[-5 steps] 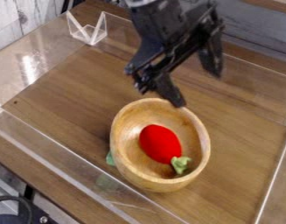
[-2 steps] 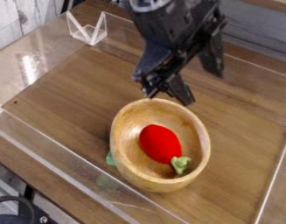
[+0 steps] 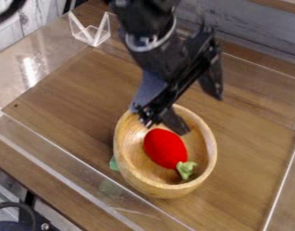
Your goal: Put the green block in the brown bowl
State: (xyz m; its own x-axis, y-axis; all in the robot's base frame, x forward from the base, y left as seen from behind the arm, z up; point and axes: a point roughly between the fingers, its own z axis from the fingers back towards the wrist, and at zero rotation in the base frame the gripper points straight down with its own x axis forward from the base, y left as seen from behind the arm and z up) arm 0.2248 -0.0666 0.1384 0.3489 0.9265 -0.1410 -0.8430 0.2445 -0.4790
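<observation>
Since the earlier frame I am moving nearer the camera's side of the table, and my gripper [image 3: 157, 115] is now reaching over the far rim of the brown bowl [image 3: 128, 149], where before I was hanging farther back. The bowl is staying where it was, and the red toy [image 3: 165, 145] with its green top is still lying inside it.

I am holding my fingers wide apart, tips pointing down. A bluish patch [image 3: 149, 87] is showing beside my dark fingers, but I cannot tell what it is. In this view my tips are overlapping the bowl's far edge; whether they are touching it I cannot tell.

A little green piece [image 3: 114, 164] is peeking out at the bowl's left edge in the picture, mostly hidden by the bowl. I cannot tell whether that is the green block, and I am seeing no whole block anywhere.

The bowl is sitting on the brown wooden table [image 3: 65, 101], near a clear wall [image 3: 83, 187] running along the picture's lower left. A clear angular frame [image 3: 90, 31] is standing at the upper left, well apart from the bowl, and a black cable [image 3: 17, 207] is curving through the lower left corner.
</observation>
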